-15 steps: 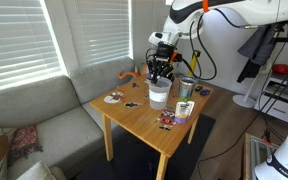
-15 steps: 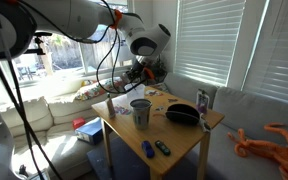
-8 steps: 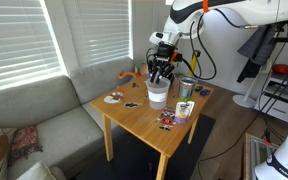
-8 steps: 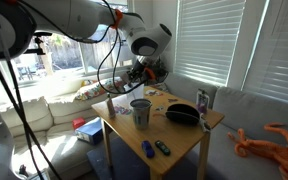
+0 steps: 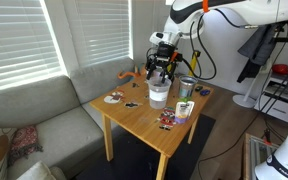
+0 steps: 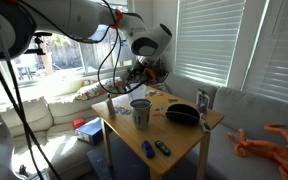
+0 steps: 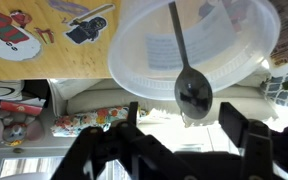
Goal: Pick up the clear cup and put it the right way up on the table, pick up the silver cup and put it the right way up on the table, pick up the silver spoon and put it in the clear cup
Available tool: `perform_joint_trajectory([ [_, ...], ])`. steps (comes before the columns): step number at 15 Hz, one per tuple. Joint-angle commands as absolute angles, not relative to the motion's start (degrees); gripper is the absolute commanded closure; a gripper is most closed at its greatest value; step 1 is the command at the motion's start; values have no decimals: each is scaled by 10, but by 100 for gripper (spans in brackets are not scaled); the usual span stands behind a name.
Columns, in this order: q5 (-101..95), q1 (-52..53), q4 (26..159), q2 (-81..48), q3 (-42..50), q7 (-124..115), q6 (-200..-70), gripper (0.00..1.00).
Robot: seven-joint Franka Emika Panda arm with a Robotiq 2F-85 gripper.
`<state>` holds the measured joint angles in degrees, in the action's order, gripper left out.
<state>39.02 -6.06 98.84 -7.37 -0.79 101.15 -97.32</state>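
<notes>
Gripper (image 7: pixel 182 120) open, jaws spread over clear cup (image 7: pixel 134 55). Spoon (image 7: pixel 192 92) in cup, handle toward 12 o'clock. Silver cup (image 5: pixel 187 87) at cup's 3 o'clock. Card (image 7: pixel 9 45) print unreadable.

Daylight comes through the slatted blinds (image 5: pixel 24 45) in both exterior views, and an unshaded window (image 6: pixel 59 60) shows the yard outside. The table (image 5: pixel 149 118) has a dark mat beneath itself. Both exterior views are small and soft in detail. In the wrist view the clear cup (image 7: pixel 194 45) glows, backlit, while the gripper (image 7: pixel 181 128) is a blurred, near-black silhouette.
</notes>
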Motion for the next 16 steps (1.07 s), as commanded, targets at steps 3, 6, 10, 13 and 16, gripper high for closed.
perform_joint_trajectory([
  [3, 395, -58, 968, -63, 0, 1017, -959, 0],
  [6, 388, -57, 948, -50, 6, 957, -961, 0],
  [10, 347, -49, 928, -28, 12, 805, -995, 0],
  [13, 299, -43, 922, -13, 10, 711, -1019, 0],
  [16, 242, -38, 918, -5, 9, 619, -1032, 0],
])
